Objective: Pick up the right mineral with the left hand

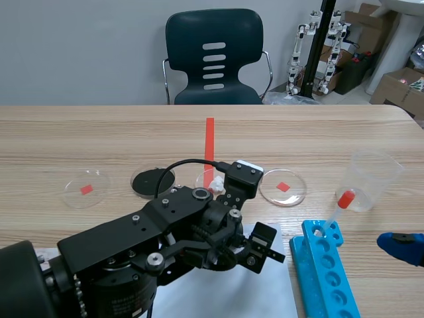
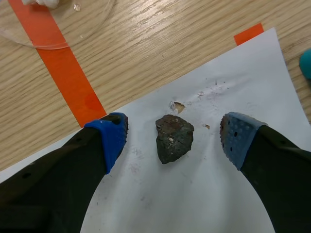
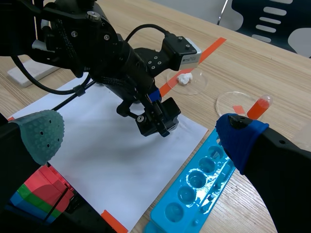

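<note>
A dark, rough mineral [image 2: 174,138] lies on a white paper sheet [image 2: 204,194], with small crumbs just ahead of it. My left gripper [image 2: 175,138] is open and hangs low over it, one blue pad on each side and neither touching the stone. In the scene view the left gripper [image 1: 262,248] stands over the paper [image 1: 218,295] and hides the mineral. The right wrist view shows the left gripper [image 3: 163,121] near the paper's edge. My right gripper [image 3: 141,136] is open and holds nothing, at the table's right front [image 1: 403,246].
A blue tube rack [image 1: 324,271] lies right of the paper, holding a red-capped dropper [image 1: 341,202]. A clear plastic cup [image 1: 374,179] stands behind it. Several petri dishes line the middle, one black [image 1: 152,181], one with white bits [image 1: 211,180]. Coloured blocks [image 3: 41,194] lie under the right gripper.
</note>
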Controlling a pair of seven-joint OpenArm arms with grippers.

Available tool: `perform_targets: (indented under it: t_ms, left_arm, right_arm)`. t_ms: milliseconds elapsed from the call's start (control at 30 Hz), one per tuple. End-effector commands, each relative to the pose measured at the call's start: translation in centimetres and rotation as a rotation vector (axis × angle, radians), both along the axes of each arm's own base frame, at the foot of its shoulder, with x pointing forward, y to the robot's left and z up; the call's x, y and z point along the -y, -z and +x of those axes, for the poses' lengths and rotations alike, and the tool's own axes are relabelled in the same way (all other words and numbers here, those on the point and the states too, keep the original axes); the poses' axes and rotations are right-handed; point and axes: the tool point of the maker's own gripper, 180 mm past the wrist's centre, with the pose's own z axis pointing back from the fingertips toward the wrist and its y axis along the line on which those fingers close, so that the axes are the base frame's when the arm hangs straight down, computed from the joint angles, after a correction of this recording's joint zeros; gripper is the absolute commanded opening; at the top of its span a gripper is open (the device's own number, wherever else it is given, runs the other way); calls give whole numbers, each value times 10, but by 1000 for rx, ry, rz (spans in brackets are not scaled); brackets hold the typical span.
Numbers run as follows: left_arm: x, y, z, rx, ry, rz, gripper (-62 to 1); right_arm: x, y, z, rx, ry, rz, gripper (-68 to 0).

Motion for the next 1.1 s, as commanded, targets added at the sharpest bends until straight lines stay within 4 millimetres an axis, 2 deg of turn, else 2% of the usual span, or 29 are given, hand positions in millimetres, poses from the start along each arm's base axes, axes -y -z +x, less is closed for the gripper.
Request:
perform_targets:
  t_ms: [0, 267, 933, 1067]
  left_arm:
    - [7, -8, 6, 28, 3, -18, -220]
    - [5, -5, 5, 21, -1, -10, -251]
    - [4, -2, 0, -11, 9, 3, -255]
    - [4, -1, -1, -17, 8, 2, -307]
  right_arm:
    - [0, -7, 3, 21, 6, 22, 4]
    - [0, -7, 3, 21, 6, 22, 4]
    - [0, -7, 3, 21, 6, 22, 4]
    - [0, -7, 3, 21, 6, 22, 4]
